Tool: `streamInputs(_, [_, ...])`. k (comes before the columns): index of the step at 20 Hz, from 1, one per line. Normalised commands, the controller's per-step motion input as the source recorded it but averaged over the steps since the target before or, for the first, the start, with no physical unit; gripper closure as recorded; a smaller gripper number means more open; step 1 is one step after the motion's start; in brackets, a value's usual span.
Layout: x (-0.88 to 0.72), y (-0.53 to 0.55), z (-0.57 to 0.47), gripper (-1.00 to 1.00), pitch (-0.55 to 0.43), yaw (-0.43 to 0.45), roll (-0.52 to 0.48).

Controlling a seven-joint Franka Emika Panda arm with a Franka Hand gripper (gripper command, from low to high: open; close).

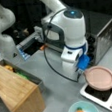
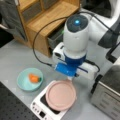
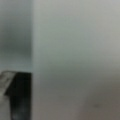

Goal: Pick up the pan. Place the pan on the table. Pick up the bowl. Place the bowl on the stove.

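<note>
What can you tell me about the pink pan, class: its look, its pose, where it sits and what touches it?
The pan is shallow, round and dusty pink, with a smooth matte inside and a low raised rim. It looks empty. It is held level just above the stove, covering most of the black centre, its edge overhanging the white frame. In both front views the gripper hangs right at the pan's rim, at the side nearest the arm; it is gripping the pan. The handle is visible there.

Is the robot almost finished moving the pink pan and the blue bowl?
Not nearly. Nothing looks done: the pan is held just above the stove, and the bowl, with an orange thing inside, is on the table. The gripper is down at the pan's edge. The pan is being moved and the bowl is unmoved.
</note>
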Motion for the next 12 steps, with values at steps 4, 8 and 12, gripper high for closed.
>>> streamInputs(4, [-0.28, -0.24, 0.04, 1.0, 0.018, 0.068, 0.03])
streamInputs(8, [-0.62, -0.18, 0.0, 1.0, -0.026, -0.024, 0.061])
streamInputs(12, [-0.75, -0.13, -0.06, 1.0, -0.121, -0.081, 0.078])
